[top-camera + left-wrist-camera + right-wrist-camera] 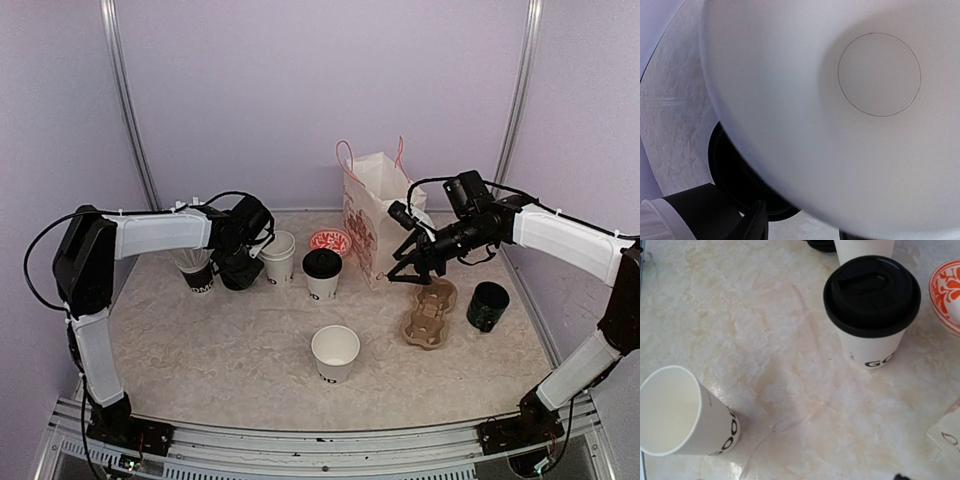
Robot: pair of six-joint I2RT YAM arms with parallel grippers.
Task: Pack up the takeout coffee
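Jaws of the right gripper (405, 272) look parted and hold nothing. They hang right of centre, between the white paper bag with red print (372, 215) and the brown cardboard cup carrier (430, 312). The left gripper (252, 258) is part open. Its wrist view is filled by the inside of an open white paper cup (278, 257), with something round and black beneath.

A white paper cup with a black lid on (322, 272) stands at centre, and a second unlidded white cup (335, 352) stands lower centre.

My worry is the left jaws. They sit tight against a light, empty cup, so any sideways nudge could tip it into the lidded neighbour just beside it. The carrier lies close under the right arm and could get dragged.
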